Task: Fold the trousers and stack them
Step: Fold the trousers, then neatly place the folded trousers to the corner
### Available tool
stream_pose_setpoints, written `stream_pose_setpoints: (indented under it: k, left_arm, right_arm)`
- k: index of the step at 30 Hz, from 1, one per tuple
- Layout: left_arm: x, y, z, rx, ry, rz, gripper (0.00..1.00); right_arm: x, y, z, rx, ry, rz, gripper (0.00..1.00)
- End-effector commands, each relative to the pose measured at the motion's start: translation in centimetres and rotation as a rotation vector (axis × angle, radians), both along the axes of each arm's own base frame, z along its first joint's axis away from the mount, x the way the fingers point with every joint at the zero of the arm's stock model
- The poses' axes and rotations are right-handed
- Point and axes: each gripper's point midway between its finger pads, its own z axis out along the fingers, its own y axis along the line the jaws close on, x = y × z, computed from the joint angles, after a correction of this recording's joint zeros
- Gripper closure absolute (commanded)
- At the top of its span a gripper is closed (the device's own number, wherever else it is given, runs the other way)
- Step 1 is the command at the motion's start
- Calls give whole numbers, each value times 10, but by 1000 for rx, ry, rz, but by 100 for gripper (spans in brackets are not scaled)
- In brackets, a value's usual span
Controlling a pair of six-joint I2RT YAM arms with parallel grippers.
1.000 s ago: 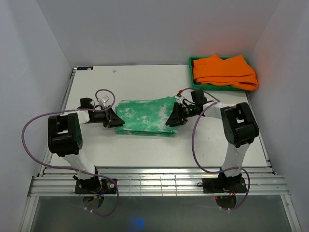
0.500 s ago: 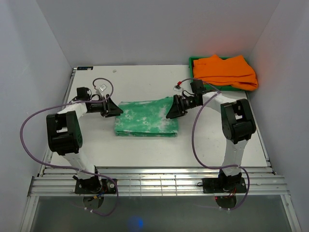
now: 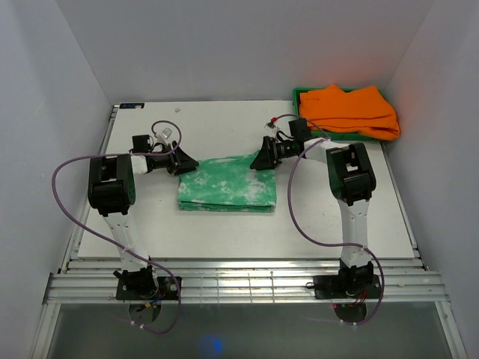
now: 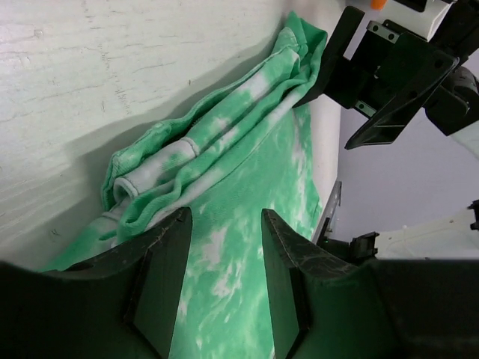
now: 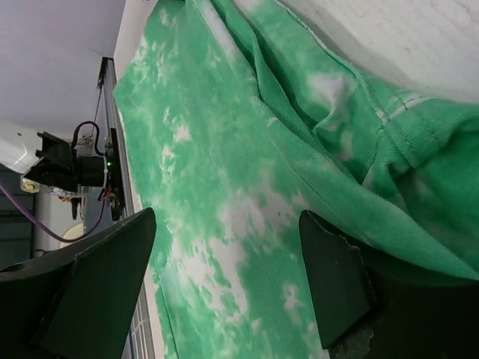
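The green and white tie-dye trousers (image 3: 227, 185) lie folded in a flat rectangle at the middle of the white table (image 3: 224, 232). My left gripper (image 3: 185, 164) is at their far left corner, open and empty. In the left wrist view its fingers (image 4: 161, 277) straddle the top cloth layer (image 4: 247, 172), with bunched folded edges ahead. My right gripper (image 3: 262, 159) is at the far right corner, wide open and empty. Its fingers (image 5: 333, 284) stand over the mottled cloth (image 5: 247, 172). The right gripper also shows in the left wrist view (image 4: 389, 67).
A green bin (image 3: 297, 112) at the back right corner holds plain orange garments (image 3: 348, 111). White walls close in the table on three sides. Purple cables loop beside both arms.
Both grippers have moved from the trousers' side edges towards the far edge and inward. The trousers still lie in nearly the same folded rectangle as one second ago.
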Motion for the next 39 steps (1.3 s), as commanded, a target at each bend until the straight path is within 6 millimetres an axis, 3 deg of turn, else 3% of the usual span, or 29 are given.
stream_pose_setpoints:
  k: [1, 4, 5, 6, 7, 8, 9, 10, 11, 12, 14, 15, 16, 17, 18, 19, 21, 24, 26, 28, 29, 32, 33, 36, 39]
  left_arm:
    - [28, 12, 7, 74, -96, 57, 44]
    - [40, 18, 32, 146, -197, 53, 38]
    - [40, 23, 52, 192, -218, 79, 35]
    - [46, 25, 72, 236, -269, 93, 32]
    - [47, 28, 86, 291, -304, 105, 28]
    - [37, 23, 109, 376, -361, 77, 27]
    - [41, 34, 118, 497, -382, 140, 26]
    - [38, 33, 132, 564, -414, 161, 11]
    - [24, 14, 136, 614, -424, 124, 2]
    - [12, 13, 157, 645, -463, 152, 2]
    - [-12, -6, 153, 690, -413, 158, 2]
    - [-21, -10, 155, 696, -368, 206, 2]
    - [-24, -4, 149, 761, -325, 276, 2]
    - [-40, -19, 138, 780, -281, 257, 2]
    - [-45, -23, 135, 779, -241, 302, 2]
    - [-48, -22, 133, 799, -229, 337, 2]
    - [-59, -39, 120, 793, -209, 326, 2]
    - [-70, -61, 95, 786, -107, 274, 2]
    - [-83, -91, 84, 744, -75, 216, 2]
    - [-89, -110, 73, 747, -50, 193, 2]
    - [-93, -119, 56, 782, -20, 178, 2]
    - [-98, -121, 28, 827, 75, 188, 2]
    - [-101, -119, 9, 859, 116, 181, 2]
    - [-111, -104, -34, 967, 206, 199, 2]
    - [-99, -82, -52, 1058, 234, 247, 2]
  right_arm:
    - [21, 0, 1, -29, -69, -52, 16]
    - [21, 0, 34, -6, -121, -51, 14]
    - [21, 0, 48, 0, -149, -51, 13]
    - [16, -2, 77, 9, -192, -51, 13]
    - [15, -5, 89, -4, -216, -68, 11]
    - [14, -9, 101, -19, -259, -75, 9]
    - [6, -18, 129, -37, -307, -94, 4]
    - [10, -27, 137, -85, -354, -138, 10]
    - [4, -36, 139, -120, -378, -158, 10]
    - [-4, -51, 163, -152, -470, -181, 10]
    - [-7, -79, 155, -279, -543, -251, 10]
    - [-11, -97, 174, -316, -635, -286, 10]
    - [-11, -111, 171, -377, -651, -331, 10]
    - [-18, -124, 161, -413, -638, -353, 10]
    - [-22, -141, 173, -430, -672, -404, 10]
    - [-21, -156, 170, -489, -666, -463, 10]
    - [-30, -176, 168, -535, -661, -514, 10]
    - [-43, -200, 159, -590, -643, -557, 10]
    - [-48, -214, 153, -591, -612, -595, 10]
    - [-54, -220, 143, -580, -575, -606, 10]
    - [-56, -220, 140, -571, -555, -614, 10]
    - [-56, -232, 132, -561, -509, -650, 10]
    - [-55, -234, 130, -560, -500, -654, 10]
    - [-49, -238, 126, -562, -482, -663, 10]
    - [-41, -240, 126, -566, -481, -658, 10]
